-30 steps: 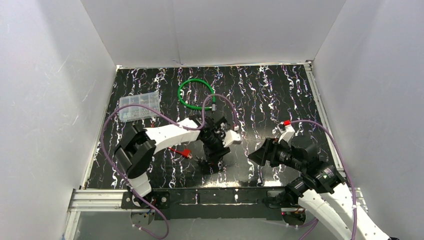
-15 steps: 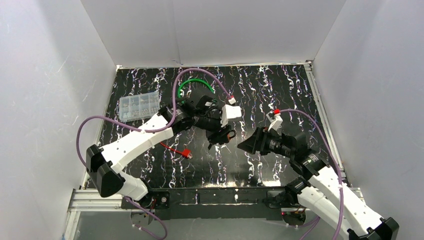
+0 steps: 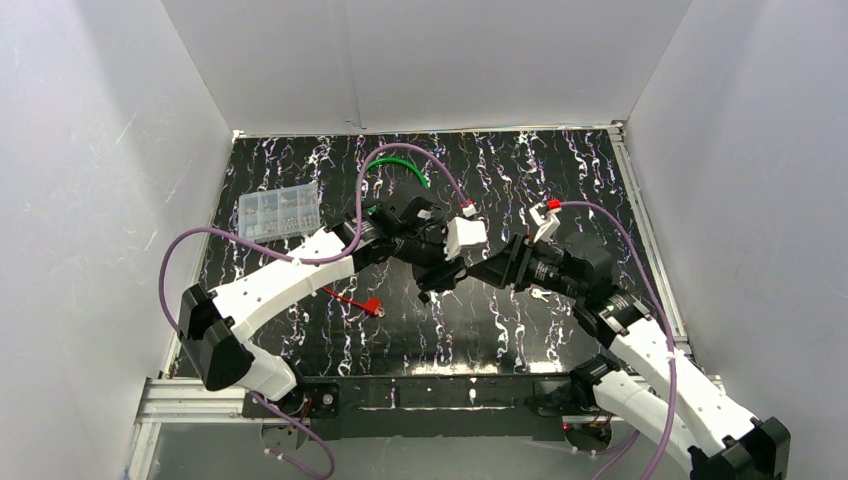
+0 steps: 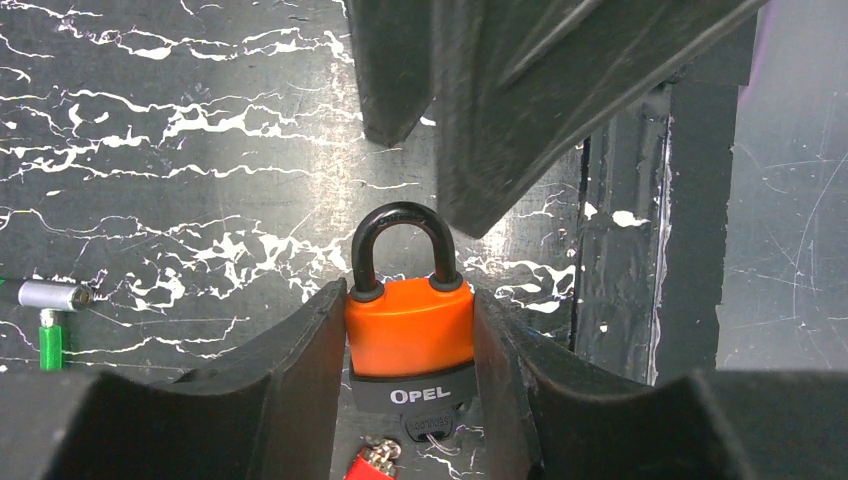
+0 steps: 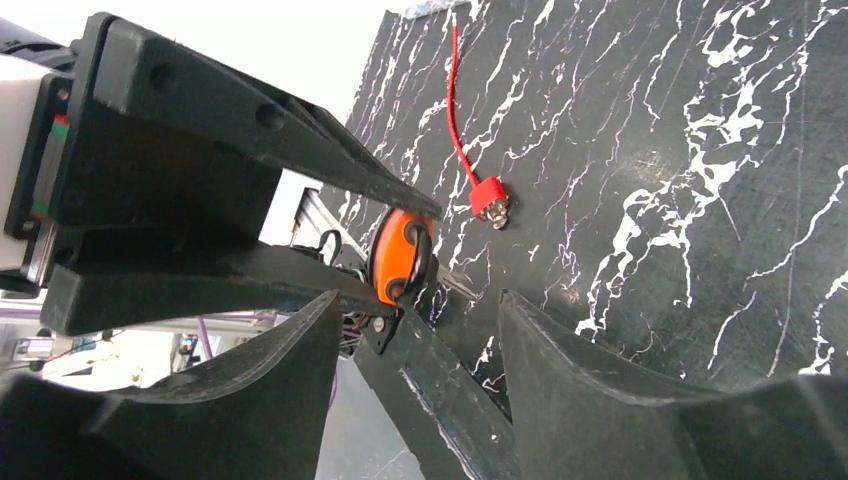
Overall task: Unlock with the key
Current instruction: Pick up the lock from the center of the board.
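Note:
My left gripper point(image 4: 410, 340) is shut on an orange padlock point(image 4: 410, 325) with a black shackle and a black base marked OPEL. It holds the padlock above the table's middle point(image 3: 440, 275). A black key head point(image 4: 432, 425) shows just under the padlock's base, seemingly in the keyhole. A red tag point(image 3: 372, 306) on a red cord lies on the table to the left. My right gripper point(image 3: 497, 268) is open and empty, its fingers point(image 4: 500, 120) close beyond the shackle, not touching. In the right wrist view the padlock point(image 5: 395, 255) sits just ahead of the right gripper point(image 5: 420, 340).
A clear plastic parts box point(image 3: 280, 212) stands at the back left. A green cable loop point(image 3: 395, 170) lies at the back middle, its silver plug point(image 4: 45, 295) near my left arm. The table's black front rail point(image 3: 440, 390) and white walls bound the space.
My left arm has lifted the padlock off the table and carried it up toward the middle. My right gripper has moved left and now sits close to the padlock. The red tag has stayed put.

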Robot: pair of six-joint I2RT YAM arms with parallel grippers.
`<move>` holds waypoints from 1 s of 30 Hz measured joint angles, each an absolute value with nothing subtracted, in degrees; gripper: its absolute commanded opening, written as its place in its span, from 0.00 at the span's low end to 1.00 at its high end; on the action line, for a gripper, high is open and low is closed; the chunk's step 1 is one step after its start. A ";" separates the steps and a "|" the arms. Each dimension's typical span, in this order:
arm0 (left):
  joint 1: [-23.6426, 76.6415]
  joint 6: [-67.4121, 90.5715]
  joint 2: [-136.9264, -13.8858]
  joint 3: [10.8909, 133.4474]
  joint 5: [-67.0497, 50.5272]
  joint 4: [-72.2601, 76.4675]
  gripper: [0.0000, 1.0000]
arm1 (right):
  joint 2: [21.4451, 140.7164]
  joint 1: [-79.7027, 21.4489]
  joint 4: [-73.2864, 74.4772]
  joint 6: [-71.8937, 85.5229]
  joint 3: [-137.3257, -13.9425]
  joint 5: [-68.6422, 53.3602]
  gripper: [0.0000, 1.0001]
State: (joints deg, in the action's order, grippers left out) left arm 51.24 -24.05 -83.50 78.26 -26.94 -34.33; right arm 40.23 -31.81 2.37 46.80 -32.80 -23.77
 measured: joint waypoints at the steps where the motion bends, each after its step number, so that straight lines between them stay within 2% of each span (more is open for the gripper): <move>1: 51.32 -24.10 -83.55 78.26 -26.88 -34.33 0.00 | 41.37 -31.81 1.84 46.95 -33.13 -24.17 0.61; 12: 51.85 -24.80 -84.12 78.26 -25.71 -34.30 0.00 | 47.82 -31.76 -0.70 48.07 -34.76 -27.87 0.46; 22: 52.01 -25.72 -84.12 78.26 -24.47 -34.35 0.00 | 53.83 -31.46 -1.58 47.97 -37.99 -32.41 0.39; 26: 52.10 -25.98 -84.12 78.26 -24.26 -34.37 0.00 | 55.56 -31.46 -0.75 47.64 -38.96 -33.72 0.40; 27: 52.15 -26.00 -84.12 78.26 -24.23 -34.37 0.00 | 55.70 -31.46 -0.42 47.53 -39.18 -33.99 0.38; 30: 52.30 -26.16 -84.12 78.26 -24.07 -34.42 0.00 | 56.32 -31.43 0.46 46.76 -39.84 -34.71 0.14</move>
